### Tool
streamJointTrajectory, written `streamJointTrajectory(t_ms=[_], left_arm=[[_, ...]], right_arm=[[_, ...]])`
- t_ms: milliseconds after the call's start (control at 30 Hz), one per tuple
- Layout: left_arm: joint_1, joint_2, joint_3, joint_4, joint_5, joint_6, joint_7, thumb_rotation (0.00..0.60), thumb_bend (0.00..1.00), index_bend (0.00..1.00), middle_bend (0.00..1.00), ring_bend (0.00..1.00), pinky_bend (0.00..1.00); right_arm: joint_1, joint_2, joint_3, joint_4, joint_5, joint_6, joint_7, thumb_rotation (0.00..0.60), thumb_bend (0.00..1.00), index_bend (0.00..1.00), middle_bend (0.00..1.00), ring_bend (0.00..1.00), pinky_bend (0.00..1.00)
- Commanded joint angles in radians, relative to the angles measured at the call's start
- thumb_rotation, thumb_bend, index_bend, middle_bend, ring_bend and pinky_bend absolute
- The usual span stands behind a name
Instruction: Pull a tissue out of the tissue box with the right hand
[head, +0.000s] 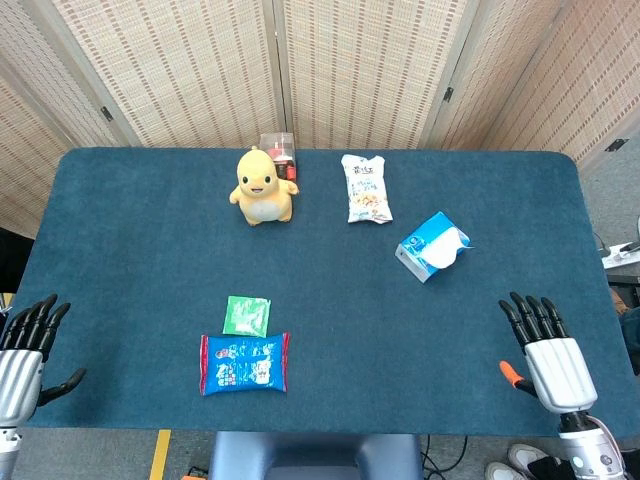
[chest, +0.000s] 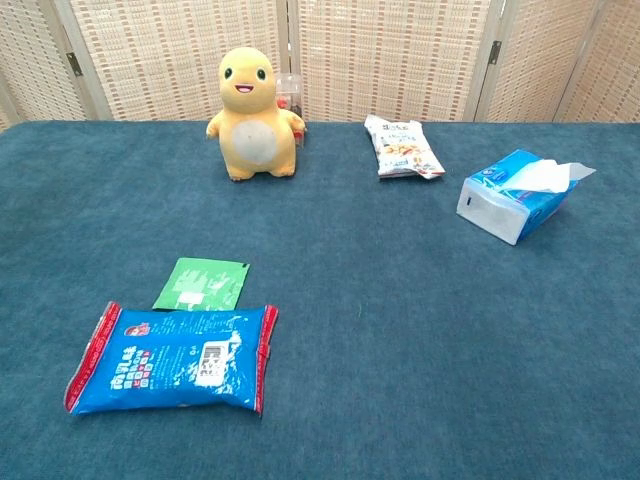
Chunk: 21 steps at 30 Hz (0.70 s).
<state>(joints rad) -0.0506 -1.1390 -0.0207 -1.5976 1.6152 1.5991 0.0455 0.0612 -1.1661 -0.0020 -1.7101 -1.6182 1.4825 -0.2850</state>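
Right robot hand hovers flat above the desk's near edge, fingers spread, holding nothing, well apart from the tissue box; left robot hand likewise empty, fingers apart

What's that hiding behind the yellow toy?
Behind the yellow toy stands a small clear container with something red inside. The toy covers its lower part, so I cannot tell what it holds or how far down it goes.

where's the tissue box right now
The tissue box lies on the table's right side in the head view, right of the snack bag and ahead of the open right robot hand.
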Motion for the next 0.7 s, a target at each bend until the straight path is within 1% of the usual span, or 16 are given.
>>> streamJointTrajectory(t_ms=[33, 433, 600, 700], left_arm=[[0.000, -0.001, 0.000, 0.000, 0.000, 0.000, 0.001, 0.600, 0.25, 0.00, 0.00, 0.00, 0.14], [-0.002, -0.003, 0.002, 0.000, 0.001, -0.005, 0.005, 0.600, 0.25, 0.00, 0.00, 0.00, 0.14], [0.000, -0.001, 0.002, -0.002, 0.003, 0.001, 0.002, 0.600, 0.25, 0.00, 0.00, 0.00, 0.14], [0.000, -0.001, 0.001, -0.002, 0.002, -0.001, 0.000, 0.600, 0.25, 0.00, 0.00, 0.00, 0.14]], right_arm=[[0.000, 0.000, 0.000, 0.000, 0.000, 0.001, 0.002, 0.600, 0.17, 0.00, 0.00, 0.00, 0.00], [0.015, 0.001, 0.009, 0.012, 0.018, -0.025, 0.032, 0.600, 0.17, 0.00, 0.00, 0.00, 0.00], [0.039, -0.021, 0.033, 0.042, 0.036, -0.044, 0.042, 0.600, 0.17, 0.00, 0.00, 0.00, 0.00], [0.067, -0.043, 0.059, 0.079, 0.071, -0.080, 0.055, 0.600, 0.17, 0.00, 0.04, 0.00, 0.00]])
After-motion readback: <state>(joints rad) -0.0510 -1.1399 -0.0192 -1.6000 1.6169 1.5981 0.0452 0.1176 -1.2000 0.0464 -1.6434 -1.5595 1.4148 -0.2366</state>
